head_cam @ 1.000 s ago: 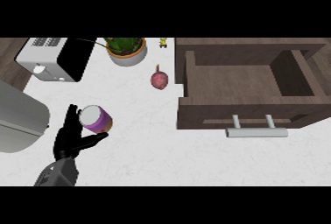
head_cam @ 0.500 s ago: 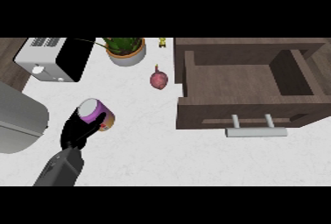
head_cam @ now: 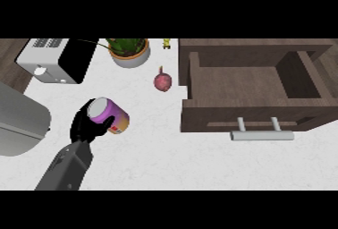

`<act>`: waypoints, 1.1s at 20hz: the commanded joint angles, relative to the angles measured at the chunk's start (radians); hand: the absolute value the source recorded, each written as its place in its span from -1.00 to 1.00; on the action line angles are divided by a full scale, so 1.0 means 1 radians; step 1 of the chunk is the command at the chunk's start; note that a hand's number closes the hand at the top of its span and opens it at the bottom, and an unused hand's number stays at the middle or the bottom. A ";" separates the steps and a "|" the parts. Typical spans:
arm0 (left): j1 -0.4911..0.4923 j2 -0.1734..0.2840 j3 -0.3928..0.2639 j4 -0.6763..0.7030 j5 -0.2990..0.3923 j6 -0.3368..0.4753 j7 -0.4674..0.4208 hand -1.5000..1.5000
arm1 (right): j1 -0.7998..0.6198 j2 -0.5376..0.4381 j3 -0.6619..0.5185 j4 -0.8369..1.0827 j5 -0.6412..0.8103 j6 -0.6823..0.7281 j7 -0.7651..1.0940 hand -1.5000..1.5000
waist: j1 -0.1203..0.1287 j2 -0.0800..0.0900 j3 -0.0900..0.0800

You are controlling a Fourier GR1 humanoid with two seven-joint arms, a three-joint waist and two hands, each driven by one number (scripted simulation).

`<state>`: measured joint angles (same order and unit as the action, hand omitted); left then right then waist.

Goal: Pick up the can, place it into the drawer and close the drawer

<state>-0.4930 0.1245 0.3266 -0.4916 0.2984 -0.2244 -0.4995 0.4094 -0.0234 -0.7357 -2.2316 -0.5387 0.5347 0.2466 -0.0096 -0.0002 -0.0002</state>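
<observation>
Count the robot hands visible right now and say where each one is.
1. The left hand is at the view's left, its fingers curled round the can, left of the open drawer. The right hand is out of view.

A home kitchen, seen from above. A white marbled counter [head_cam: 198,161] fills most of the view. At its upper left stands a toaster [head_cam: 56,60] with slots on top, and beside it a potted green plant [head_cam: 129,51]. A dark wooden drawer [head_cam: 254,89] with a metal bar handle [head_cam: 262,134] stands pulled open at the right. A purple root vegetable [head_cam: 163,81] lies on the counter near the plant
</observation>
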 commanded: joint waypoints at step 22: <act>0.098 -0.107 -0.302 -0.915 -0.016 0.371 0.529 1.00 | 0.096 0.022 0.071 -0.095 -0.015 -0.082 -0.013 -1.00 | 0.005 -0.003 0.001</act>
<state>-0.3619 0.0096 0.0494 -1.3027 0.3036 0.0804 -0.0794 0.4790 -0.0157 -0.7069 -2.2890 -0.5609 0.4886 0.2325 -0.0029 -0.0038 0.0006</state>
